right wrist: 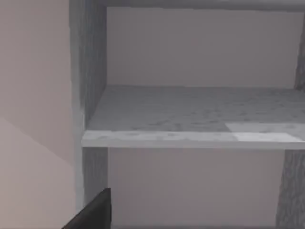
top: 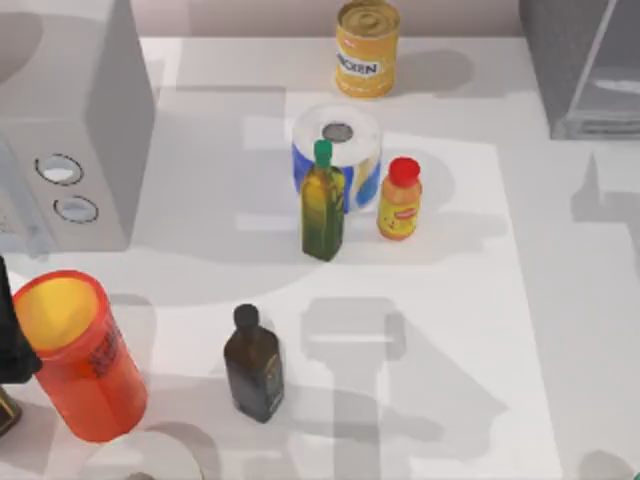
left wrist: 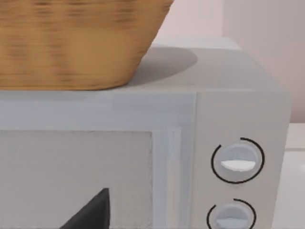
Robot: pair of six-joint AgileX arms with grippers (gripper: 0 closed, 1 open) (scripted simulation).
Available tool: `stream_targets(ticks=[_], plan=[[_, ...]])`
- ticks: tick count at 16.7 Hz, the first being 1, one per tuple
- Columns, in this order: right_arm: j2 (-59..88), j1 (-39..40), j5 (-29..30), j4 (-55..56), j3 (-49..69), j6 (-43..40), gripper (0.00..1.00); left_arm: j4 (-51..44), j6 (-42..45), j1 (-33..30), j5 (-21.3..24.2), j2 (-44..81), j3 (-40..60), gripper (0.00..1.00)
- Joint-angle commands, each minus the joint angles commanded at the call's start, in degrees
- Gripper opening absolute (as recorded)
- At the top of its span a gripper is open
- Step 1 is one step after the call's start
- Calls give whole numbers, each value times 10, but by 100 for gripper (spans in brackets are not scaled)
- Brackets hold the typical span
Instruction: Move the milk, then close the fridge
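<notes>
The fridge (top: 585, 60) stood at the far right corner of the desk (top: 480, 330). The right wrist view faced its open interior, where one grey shelf (right wrist: 190, 126) divided an upper compartment from a lower one. The right pincer (right wrist: 95, 212) was raised in front of that shelf; whether it was spread or pressed together could not be told.

The left arm (top: 12, 340) stood at the near left edge of the desk. The left pincer (left wrist: 95, 210) pointed at the door of the microwave (left wrist: 238, 109), just below the level of its two dials; its state could not be told. One wicker basket (left wrist: 76, 43) rested on top of the microwave.

Three bottles stood upright on the desk:
- one green-capped oil bottle (top: 322, 205);
- one orange bottle with red cap (top: 399, 200), just beside it;
- one dark bottle (top: 253, 365), nearer the front.

One paper roll (top: 350, 135) stood behind the first two, and one yellow can (top: 367, 47) farther back. One open orange canister (top: 80, 355) stood upright near the left arm.
</notes>
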Motion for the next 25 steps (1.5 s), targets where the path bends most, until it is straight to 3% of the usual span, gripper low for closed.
stream_targets(ticks=[6,12,20,25], plan=[[-361,39,21,-146,-220,2,100,0,0,0,0,0,0,100],[-516,62,32,-240,-349,3,100,0,0,0,0,0,0,100],[-536,62,32,-262,-336,2,100,0,0,0,0,0,0,100],[-652,65,30,-413,-238,-3,100,0,0,0,0,0,0,100]])
